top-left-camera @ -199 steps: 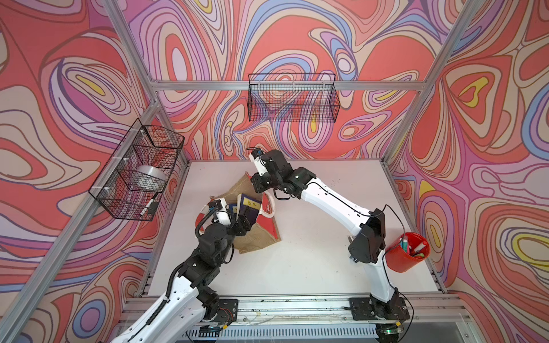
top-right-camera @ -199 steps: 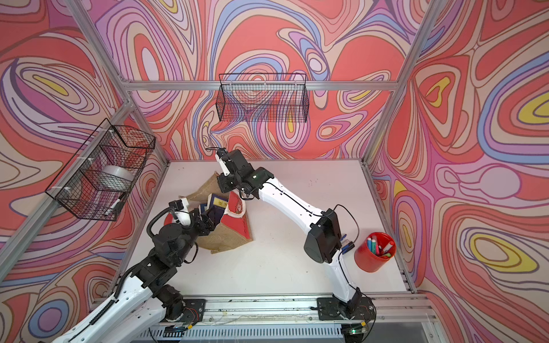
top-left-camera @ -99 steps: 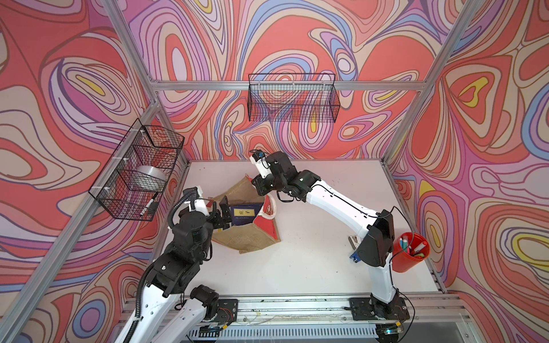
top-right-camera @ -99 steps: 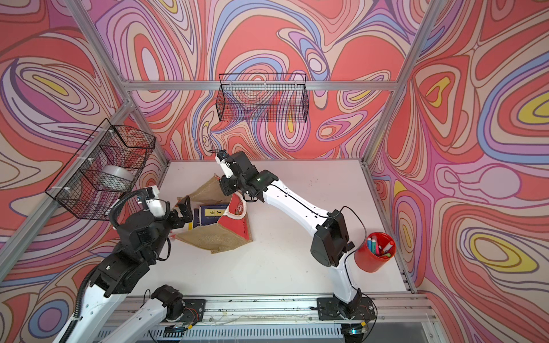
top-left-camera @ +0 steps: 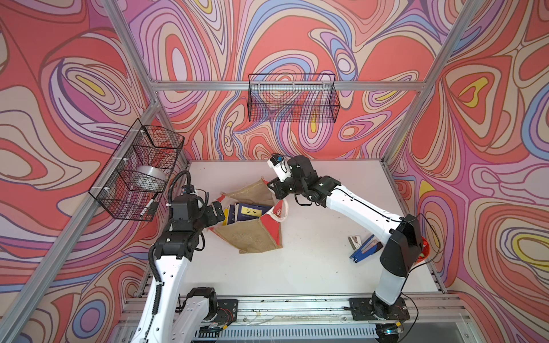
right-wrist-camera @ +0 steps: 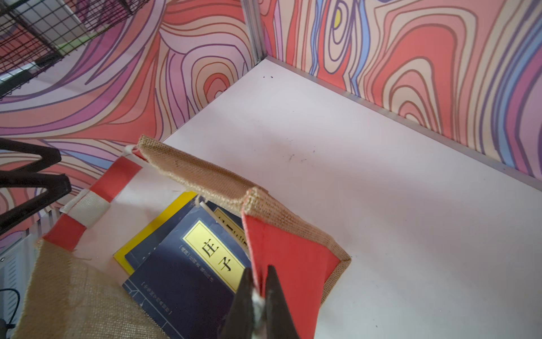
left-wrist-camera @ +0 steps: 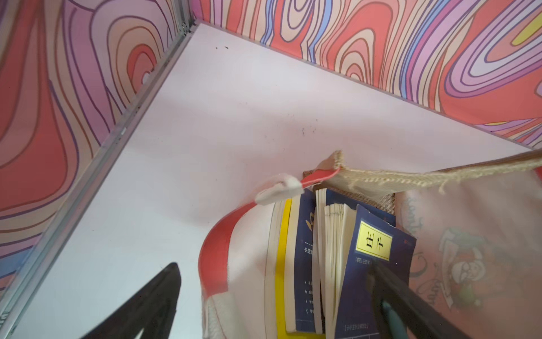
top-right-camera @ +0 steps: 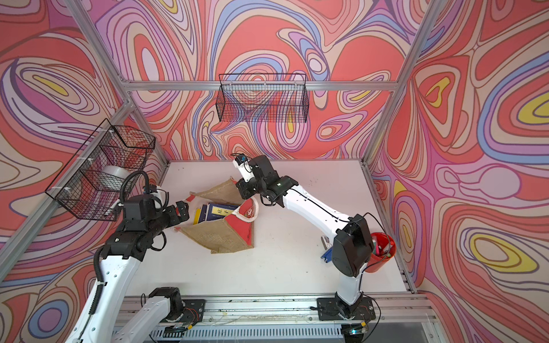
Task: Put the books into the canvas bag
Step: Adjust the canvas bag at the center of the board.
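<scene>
Taking the canvas bag (top-left-camera: 249,228) as the landmark and reading from left to right: the left gripper (top-left-camera: 218,209) hung just beside the bag's open mouth, its jaws spread wide and holding nothing. In the left wrist view 1 dark finger (left-wrist-camera: 410,305) lay across the navy cover while the other stood over bare table (left-wrist-camera: 205,102).

The bag stood upright on its base, mouth open upward. Inside it the books (top-right-camera: 218,211) leaned together: a navy paperback with a yellow title label (right-wrist-camera: 217,255) in front, a yellow cover (left-wrist-camera: 281,255) behind, and at least 2 more navy ones between.

At the bag's far rim the right gripper (right-wrist-camera: 258,296) was pressed together on the red side panel (right-wrist-camera: 290,258), lifting that edge and keeping the mouth open.

Well to the right of the bag lay a blue stapler (top-left-camera: 364,248), untouched.

The risk, as judged from this: the books stood down inside an upright bag, so if the right pinch let go abruptly, the rim could sag and the mouth close.
</scene>
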`<state>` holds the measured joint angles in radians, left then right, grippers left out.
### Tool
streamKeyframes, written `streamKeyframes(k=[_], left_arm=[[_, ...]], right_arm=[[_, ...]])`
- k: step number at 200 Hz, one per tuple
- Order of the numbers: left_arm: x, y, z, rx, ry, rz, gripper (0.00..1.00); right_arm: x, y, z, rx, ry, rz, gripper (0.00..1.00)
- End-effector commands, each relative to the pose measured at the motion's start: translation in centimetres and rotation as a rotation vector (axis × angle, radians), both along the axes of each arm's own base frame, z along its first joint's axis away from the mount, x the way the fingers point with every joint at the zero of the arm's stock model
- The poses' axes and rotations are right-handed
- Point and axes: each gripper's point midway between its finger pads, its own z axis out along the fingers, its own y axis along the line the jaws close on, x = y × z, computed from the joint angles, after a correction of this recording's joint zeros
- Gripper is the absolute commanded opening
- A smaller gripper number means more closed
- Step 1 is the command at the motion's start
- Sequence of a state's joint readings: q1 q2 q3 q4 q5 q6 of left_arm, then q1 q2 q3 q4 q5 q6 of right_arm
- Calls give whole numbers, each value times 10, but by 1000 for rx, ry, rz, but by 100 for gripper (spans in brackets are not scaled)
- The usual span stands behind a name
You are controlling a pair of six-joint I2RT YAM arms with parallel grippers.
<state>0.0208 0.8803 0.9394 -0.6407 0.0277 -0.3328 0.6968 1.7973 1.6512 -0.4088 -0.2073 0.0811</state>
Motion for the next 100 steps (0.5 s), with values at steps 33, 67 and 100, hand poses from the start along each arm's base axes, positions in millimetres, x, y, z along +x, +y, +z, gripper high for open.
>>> streamKeyframes(k=[33,67,100], left_arm=[[27,-1,-16,-151,46,-6,86],[53,-13,-19,-270,15,-75,71],[62,-20,-34,-314,72,-107,53]], right_arm=[[3,-37,32,77,-74,-36,0],[2,-43,31,86,-73,-39,0],[3,-45,32,92,-75,-38,0]])
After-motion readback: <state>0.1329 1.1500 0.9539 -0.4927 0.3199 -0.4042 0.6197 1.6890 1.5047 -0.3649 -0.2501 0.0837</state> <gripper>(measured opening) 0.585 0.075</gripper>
